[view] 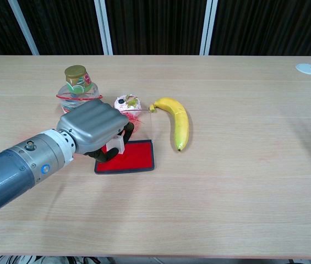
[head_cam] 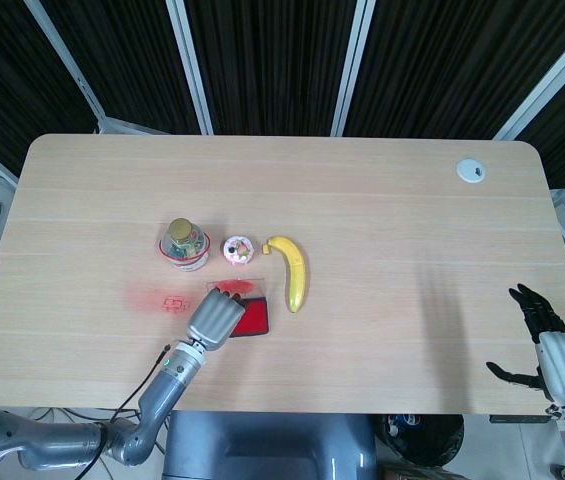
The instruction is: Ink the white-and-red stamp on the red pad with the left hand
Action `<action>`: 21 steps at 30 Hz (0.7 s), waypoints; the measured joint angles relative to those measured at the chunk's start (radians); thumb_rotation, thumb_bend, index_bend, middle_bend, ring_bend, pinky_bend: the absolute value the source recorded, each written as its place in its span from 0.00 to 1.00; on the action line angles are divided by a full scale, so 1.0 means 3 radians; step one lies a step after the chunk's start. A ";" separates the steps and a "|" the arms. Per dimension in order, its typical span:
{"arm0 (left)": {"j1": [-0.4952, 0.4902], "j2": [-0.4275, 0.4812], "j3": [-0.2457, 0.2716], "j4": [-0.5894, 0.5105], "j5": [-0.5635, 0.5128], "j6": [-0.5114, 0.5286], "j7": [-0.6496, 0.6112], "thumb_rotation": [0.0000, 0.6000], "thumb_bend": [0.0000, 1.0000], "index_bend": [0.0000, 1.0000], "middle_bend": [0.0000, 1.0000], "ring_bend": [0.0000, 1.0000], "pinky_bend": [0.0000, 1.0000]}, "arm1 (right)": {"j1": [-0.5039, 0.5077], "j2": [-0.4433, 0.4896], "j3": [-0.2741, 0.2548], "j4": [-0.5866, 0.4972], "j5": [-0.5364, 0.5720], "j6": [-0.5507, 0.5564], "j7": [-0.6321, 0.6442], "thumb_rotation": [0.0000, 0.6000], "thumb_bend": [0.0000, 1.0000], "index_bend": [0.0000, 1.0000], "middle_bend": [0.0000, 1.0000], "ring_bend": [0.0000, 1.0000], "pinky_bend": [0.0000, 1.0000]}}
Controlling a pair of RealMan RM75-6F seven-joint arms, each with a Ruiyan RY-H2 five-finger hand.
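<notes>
One wooden table [head_cam: 382, 260], rounded corners, carrying everything. Two hands in sight. Left hand [view: 93, 127] over the near-left part of the red pad [view: 135, 156], fingers [view: 126, 131] clenched around the white-and-red stamp [view: 116, 144], the stamp's bottom down on the pad's red surface or right at it, can't tell for sure from the chest view. Mostly hidden under the knuckles in the head view. Right hand [head_cam: 546, 345] way off to the right of the pad, over the table's near right corner, fingers released and spread, holding nothing.

One banana [view: 176, 120] just right of the pad, lying lengthwise, stem end toward the far side, not touching the pad. One small bottle [view: 77, 86] with a gold cap, behind and left of the pad, upright. One little round pink-and-white thing [view: 127, 103] right behind the pad, between bottle and banana, too small to identify. One clear lid [view: 144, 125] standing up along the pad's far edge. One reddish smudge with a stamped mark [head_cam: 170, 301] on the table left of the pad. One white grommet [head_cam: 471, 171] far off toward the back right corner.
</notes>
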 measured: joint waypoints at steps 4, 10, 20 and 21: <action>0.0021 -0.0008 0.0032 0.0021 -0.0001 -0.0012 -0.0004 1.00 0.56 0.70 0.73 0.57 0.63 | 0.0000 -0.0001 0.0000 -0.0002 0.0002 -0.0001 -0.0001 1.00 0.12 0.00 0.00 0.00 0.18; 0.0031 -0.0005 0.0037 0.0027 0.0017 -0.0006 -0.0011 1.00 0.56 0.70 0.73 0.57 0.63 | -0.0001 0.0000 0.0001 -0.0013 0.0004 -0.0001 -0.0005 1.00 0.12 0.00 0.00 0.00 0.18; 0.0013 0.0082 -0.0098 -0.0147 0.0090 0.0095 -0.0069 1.00 0.56 0.70 0.73 0.57 0.63 | -0.0005 0.0001 0.0000 -0.0020 0.0001 0.0006 -0.0003 1.00 0.12 0.00 0.00 0.00 0.18; 0.0010 0.0097 -0.0114 -0.0179 0.0096 0.0107 -0.0075 1.00 0.56 0.70 0.73 0.57 0.63 | -0.0005 0.0001 -0.0001 -0.0021 0.0000 0.0006 -0.0005 1.00 0.12 0.00 0.00 0.00 0.18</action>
